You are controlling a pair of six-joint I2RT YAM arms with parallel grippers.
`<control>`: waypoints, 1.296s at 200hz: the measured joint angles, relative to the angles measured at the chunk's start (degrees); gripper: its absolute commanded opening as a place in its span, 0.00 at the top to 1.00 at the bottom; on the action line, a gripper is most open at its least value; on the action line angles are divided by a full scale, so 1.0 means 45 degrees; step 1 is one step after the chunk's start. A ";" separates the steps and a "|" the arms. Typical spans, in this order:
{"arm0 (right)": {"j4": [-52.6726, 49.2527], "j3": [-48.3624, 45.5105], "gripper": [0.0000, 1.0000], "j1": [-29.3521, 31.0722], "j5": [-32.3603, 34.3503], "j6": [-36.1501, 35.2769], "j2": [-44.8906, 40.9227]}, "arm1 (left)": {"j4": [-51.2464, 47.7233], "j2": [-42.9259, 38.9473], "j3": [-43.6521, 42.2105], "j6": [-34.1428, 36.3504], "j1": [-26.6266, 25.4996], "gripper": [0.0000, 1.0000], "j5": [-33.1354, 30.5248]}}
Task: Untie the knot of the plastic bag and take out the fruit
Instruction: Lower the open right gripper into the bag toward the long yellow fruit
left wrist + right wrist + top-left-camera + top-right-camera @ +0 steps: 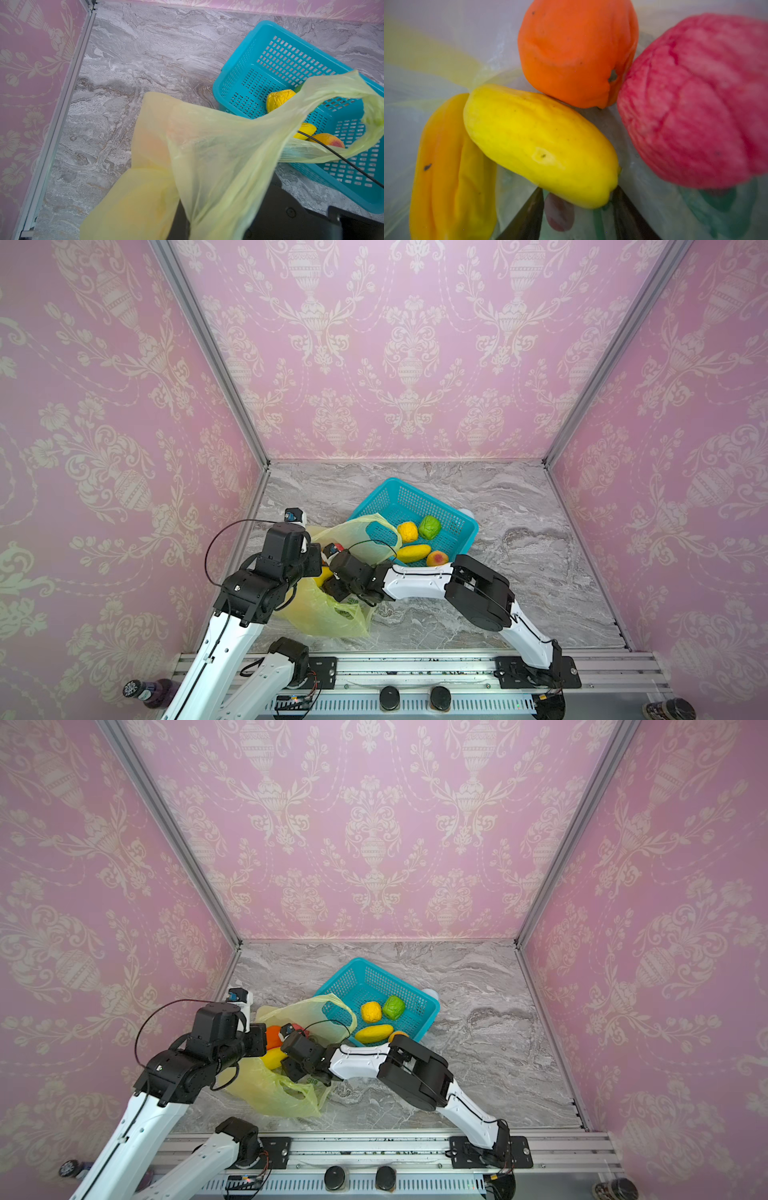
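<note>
Plastic bag (328,614): lies slumped on the counter (519,539), just beside the teal basket (415,497), its mouth turned up towards the arms.
Knot: none to be seen. One handle loop (353,87) hangs free over the basket's near corner, so the untying looks done.
Left tool (257,1040): jaws together on the bag's thin film near the rim, holding it off the counter. This probably keeps the mouth open so the other arm can reach in.
Right tool (578,188): reaches inside the bag. Its dark fingers (527,216) stand apart on either side of the tip of a long yellow fruit (542,145) and seem to touch it. Whether they are pressing on it I cannot tell.
Fruit in the bag: the long yellow one lies against a second, deeper-yellow long piece (452,166) and touches an orange one (577,52). A pink-red one (695,104) sits close by.
Fruit in the basket: a yellow oval (407,531), a green one (429,526), a long yellow one (413,553) and a peach-coloured one (437,558). About half appears to be out.
Likely snag: a hold on the tapered tip alone could slip, or catch film along with the fruit.
</note>
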 measured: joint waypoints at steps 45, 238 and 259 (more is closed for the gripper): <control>0.0529 -0.2113 0.74 -0.0097 0.0777 0.0170 -0.1719 | 0.0000 0.0000 0.0000 0.0005 0.0000 1.00 0.0000; 0.4216 -0.0661 0.15 -0.0112 -0.0180 0.0355 0.0563 | 0.0000 0.0010 0.0000 0.0005 0.0000 1.00 0.0000; 0.5289 -0.2006 0.29 0.0024 -0.0063 0.0350 -0.0010 | 0.0000 0.0010 0.0000 0.0005 0.0000 1.00 0.0000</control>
